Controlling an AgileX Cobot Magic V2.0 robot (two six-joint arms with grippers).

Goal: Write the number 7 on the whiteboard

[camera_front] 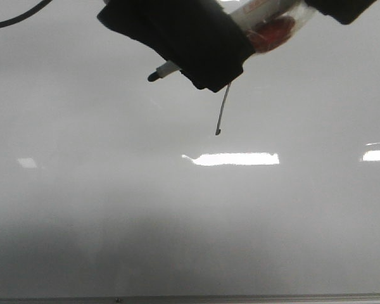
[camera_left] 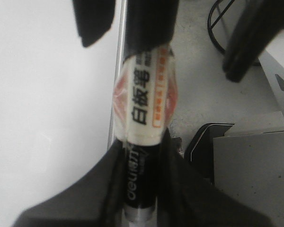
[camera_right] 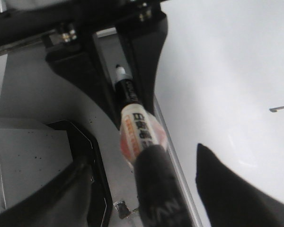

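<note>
The whiteboard (camera_front: 190, 221) fills the front view. On it shows the thin black downstroke of the number 7 (camera_front: 223, 107), its top hidden behind my left gripper (camera_front: 196, 60). A short piece of the stroke also appears in the right wrist view (camera_right: 280, 109). My left gripper (camera_left: 142, 189) is shut on a black marker (camera_left: 144, 104) with a white and orange label, near its tip (camera_front: 154, 76), which is off the board. My right gripper (camera_right: 142, 158) is open, its fingers (camera_left: 92, 21) wide apart on either side of the marker's rear end (camera_right: 156, 189).
Bright glare patches (camera_front: 237, 158) lie across the board. Its thin metal edge (camera_front: 240, 296) runs along the bottom of the front view and beside the marker (camera_left: 114, 94). Beyond that edge stand a black-rimmed box (camera_left: 203, 146) and grey panels. A black cable (camera_front: 12, 20) curves at the top left.
</note>
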